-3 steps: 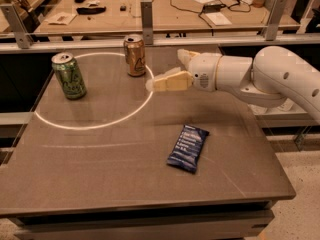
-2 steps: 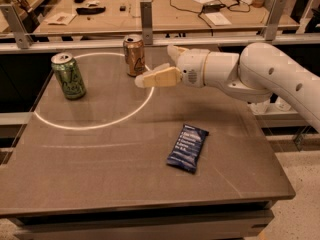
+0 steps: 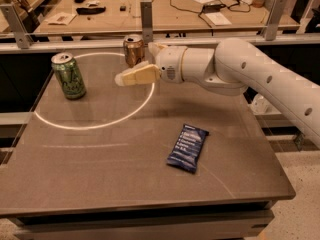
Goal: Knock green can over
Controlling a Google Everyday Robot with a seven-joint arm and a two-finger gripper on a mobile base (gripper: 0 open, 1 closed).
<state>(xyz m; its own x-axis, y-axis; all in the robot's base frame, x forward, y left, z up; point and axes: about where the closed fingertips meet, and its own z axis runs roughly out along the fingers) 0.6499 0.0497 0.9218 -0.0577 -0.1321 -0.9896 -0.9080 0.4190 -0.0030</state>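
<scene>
The gripper [image 3: 136, 76], fully open, has swung left past the copper-coloured can [image 3: 133, 49] on the bench [image 3: 100, 179], closing on the upright green can [image 3: 69, 76], not yet touching.

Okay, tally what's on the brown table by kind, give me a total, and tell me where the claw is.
Drink cans: 2, a shiny green aluminium can and a gold-orange aluminium can.
Snack packets: 1, a flat dark blue foil packet.
Total: 3.
The pale claw hovers close in front of the gold-orange one, well apart from the green one.
</scene>
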